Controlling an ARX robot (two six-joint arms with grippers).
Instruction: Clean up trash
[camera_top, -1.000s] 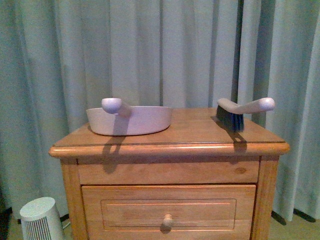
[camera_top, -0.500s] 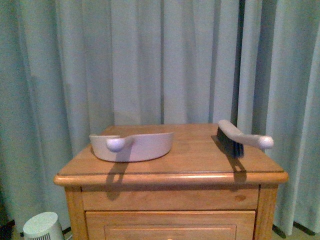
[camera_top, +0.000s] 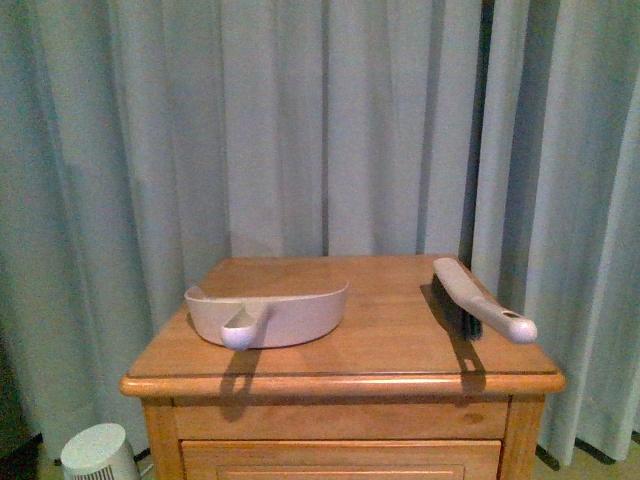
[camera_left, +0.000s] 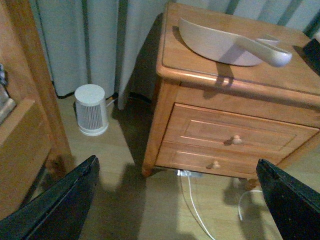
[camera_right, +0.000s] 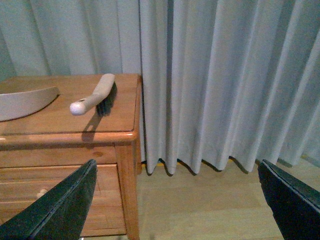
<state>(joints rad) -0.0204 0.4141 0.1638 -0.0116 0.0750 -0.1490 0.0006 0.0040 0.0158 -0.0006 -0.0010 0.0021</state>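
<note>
Left wrist view alone shows a floor cable (camera_left: 189, 200); left hand (camera_left: 176, 162) and right hand (camera_right: 176, 162) gape apart, empty.

On the wooden nightstand top (camera_top: 390, 335), I find free room between the beige plastic dustpan (camera_top: 290, 318) and the beige-handled dark-bristled brush (camera_top: 480, 300).

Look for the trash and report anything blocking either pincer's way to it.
No trash shows in any view, so no path can be judged. On the nightstand only the dustpan and the brush are seen. The left pincer and right pincer are both open, holding nothing.
</note>
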